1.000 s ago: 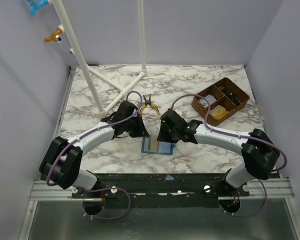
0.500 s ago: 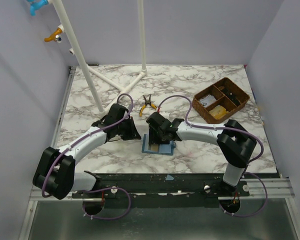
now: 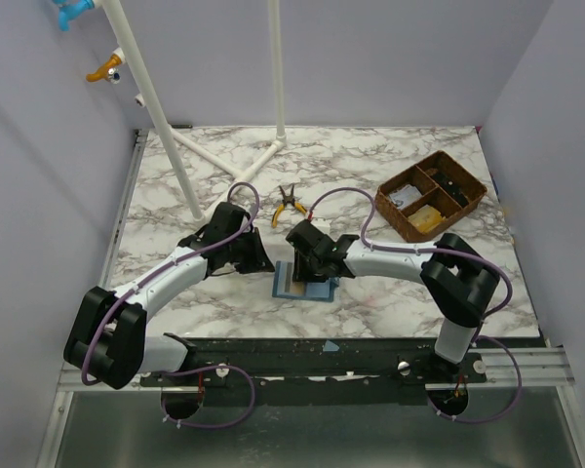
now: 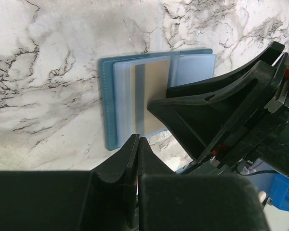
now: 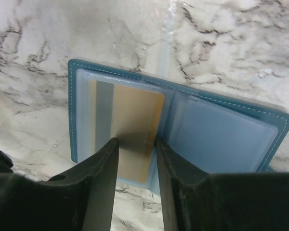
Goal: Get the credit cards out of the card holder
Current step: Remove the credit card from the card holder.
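Top view: the open card holder [image 3: 322,291] lies low centre on the table [image 3: 370,175], with the right gripper [image 3: 300,273] over it.

Left wrist view: the left gripper [image 4: 137,140] is clenched and empty, just below the holder.

Right wrist view: the right gripper's fingers are parted above the gold card [image 5: 135,115], grasping nothing.

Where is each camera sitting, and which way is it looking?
Top camera: above and behind the arms, looking down on the marble table; both arms show, left gripper and right gripper by the open card holder.
Left wrist camera: on the left wrist, looking down past the shut left gripper at the card holder.
Right wrist camera: on the right wrist, looking down past the open right gripper at the gold card.
Shared: both wrist views see the card holder and the right gripper.
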Tool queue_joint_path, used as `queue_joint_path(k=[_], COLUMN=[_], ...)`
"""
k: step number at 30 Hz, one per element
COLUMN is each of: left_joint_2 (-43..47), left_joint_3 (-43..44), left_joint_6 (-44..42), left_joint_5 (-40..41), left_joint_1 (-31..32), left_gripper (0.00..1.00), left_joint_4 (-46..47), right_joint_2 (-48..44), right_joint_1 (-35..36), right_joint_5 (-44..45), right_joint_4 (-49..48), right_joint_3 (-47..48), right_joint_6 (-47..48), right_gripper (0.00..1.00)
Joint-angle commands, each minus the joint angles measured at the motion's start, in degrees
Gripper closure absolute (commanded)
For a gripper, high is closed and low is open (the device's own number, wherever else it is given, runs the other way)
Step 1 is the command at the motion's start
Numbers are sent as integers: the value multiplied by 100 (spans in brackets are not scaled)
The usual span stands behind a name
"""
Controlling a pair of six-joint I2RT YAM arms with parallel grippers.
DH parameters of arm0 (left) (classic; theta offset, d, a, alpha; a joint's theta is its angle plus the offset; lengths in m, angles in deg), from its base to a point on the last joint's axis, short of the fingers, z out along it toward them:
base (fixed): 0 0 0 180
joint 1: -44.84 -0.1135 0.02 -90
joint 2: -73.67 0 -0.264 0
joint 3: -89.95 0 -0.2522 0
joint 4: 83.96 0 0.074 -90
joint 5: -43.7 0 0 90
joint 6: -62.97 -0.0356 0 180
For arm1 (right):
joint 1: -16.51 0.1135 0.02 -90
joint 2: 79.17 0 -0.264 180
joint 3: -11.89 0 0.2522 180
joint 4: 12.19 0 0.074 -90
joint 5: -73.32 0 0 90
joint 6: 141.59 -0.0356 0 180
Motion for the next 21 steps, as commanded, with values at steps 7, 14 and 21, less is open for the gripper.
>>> queue_joint_path(k=[7,14,21], left_joint_2=[-95,-280,-505], left_joint_3=[-102,-223,-296], left_joint_6=[-82,14,63], left_joint_5=[-107,-40,-87], left_joint_1=[-29,-23,36], left_gripper=[97,97,97], left_joint_4=[74,179,349], right_joint_2=[348,305,365], right_joint_1=[-90,-207,-241], right_joint_5=[-118,-216,-329], right_joint_4=[-480,-706,-837], right_joint_3=[-772,-1175,-1317], right_joint_6=[20,-12,-18], right_gripper=[84,98,99])
